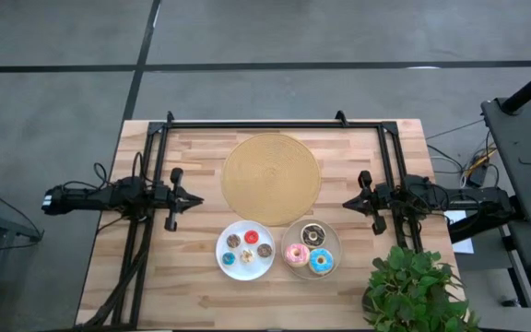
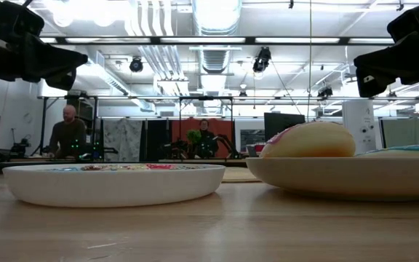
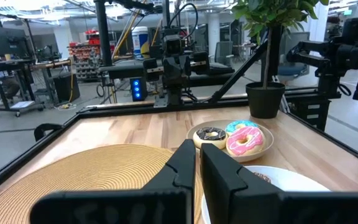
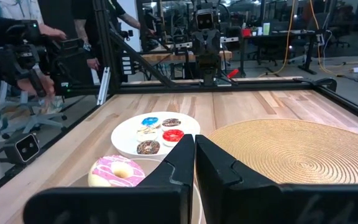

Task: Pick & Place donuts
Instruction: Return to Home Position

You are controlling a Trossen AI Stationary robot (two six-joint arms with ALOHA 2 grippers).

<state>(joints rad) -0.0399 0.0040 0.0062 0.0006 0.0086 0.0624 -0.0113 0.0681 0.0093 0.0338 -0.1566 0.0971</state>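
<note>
Both arms hang clear of the work. The left gripper (image 1: 192,199) is over the counter's (image 1: 192,277) left side and the right gripper (image 1: 350,202) over its right, each with fingers pressed together on nothing. The donuts lie near, mid-counter. The tiny ones, such as the red donut (image 1: 251,237), are on the white plate (image 1: 245,271). The pink donut (image 1: 295,253), light blue donut (image 1: 321,262) and chocolate donut (image 1: 312,234) are on the right plate (image 1: 333,242). They look like light, stiff toys with glossy tops, best pinched across one side of the ring.
</note>
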